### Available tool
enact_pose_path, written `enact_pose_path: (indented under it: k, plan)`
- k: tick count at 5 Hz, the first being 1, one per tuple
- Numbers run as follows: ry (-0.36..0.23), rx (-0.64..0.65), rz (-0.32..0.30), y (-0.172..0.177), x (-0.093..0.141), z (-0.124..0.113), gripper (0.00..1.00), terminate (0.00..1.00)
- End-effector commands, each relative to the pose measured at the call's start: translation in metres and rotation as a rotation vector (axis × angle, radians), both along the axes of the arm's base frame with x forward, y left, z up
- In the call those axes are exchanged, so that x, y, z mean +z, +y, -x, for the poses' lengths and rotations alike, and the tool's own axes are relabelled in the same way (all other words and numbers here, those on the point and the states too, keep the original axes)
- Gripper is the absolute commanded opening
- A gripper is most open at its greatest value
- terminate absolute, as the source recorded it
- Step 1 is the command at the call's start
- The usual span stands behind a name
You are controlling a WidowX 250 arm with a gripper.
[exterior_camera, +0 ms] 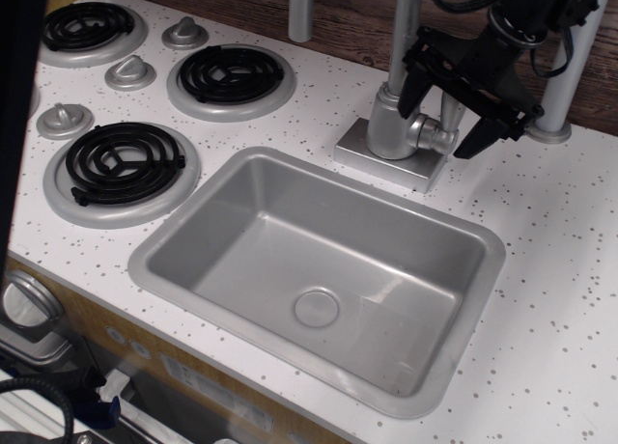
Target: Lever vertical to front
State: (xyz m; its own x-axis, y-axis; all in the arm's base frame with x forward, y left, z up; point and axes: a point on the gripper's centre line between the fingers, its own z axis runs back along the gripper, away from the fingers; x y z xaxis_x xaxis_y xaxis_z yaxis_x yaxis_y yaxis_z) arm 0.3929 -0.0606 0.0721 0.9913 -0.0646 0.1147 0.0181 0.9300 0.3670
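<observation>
The lever point(450, 106) stands upright, a slim silver bar rising from the small round hub point(432, 135) on the right side of the faucet body point(391, 125). Only its lower stretch shows clearly; higher up it runs behind my own black frame.

My gripper point(445, 114) hangs over that hub with the fingers spread wide, one black finger point(413, 82) just left of the lever against the faucet's column, the other point(490, 125) out to the lever's right and lower. The lever sits in the gap between them, and neither finger appears to touch it, so I have hold of nothing.

The faucet body sits on a square silver base plate point(391, 164), and from it the tall spout point(307, 5) climbs out of the top edge and curves back down to the lever's left. Right of the lever, beyond my outer finger, a thick grey pole point(579, 48) stands on the speckled white counter point(560, 270).

In front of the base plate lies the grey sink basin point(241, 241) with its round drain point(317, 307). Far left of the lever are black coil burners point(230, 74) and silver knobs point(130, 72).
</observation>
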Motion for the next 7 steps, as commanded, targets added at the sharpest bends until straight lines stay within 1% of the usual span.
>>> enact_pose_path:
  k: [1, 2, 4, 5, 6, 7]
  plan:
    - [-0.113, -0.050, 0.007, 0.003, 0.031, -0.018, 1.00, 0.00]
    - [-0.120, -0.066, 0.005, 0.005, 0.030, -0.022, 1.00, 0.00]
    - [-0.116, -0.098, -0.002, 0.004, 0.033, -0.032, 1.00, 0.00]
    - [-0.120, -0.098, 0.010, 0.003, 0.032, -0.034, 0.00, 0.00]
    - [-0.119, -0.096, 0.010, 0.003, 0.031, -0.033, 0.00, 0.00]
    - [-0.107, -0.066, 0.025, 0.002, 0.028, -0.026, 0.00, 0.00]
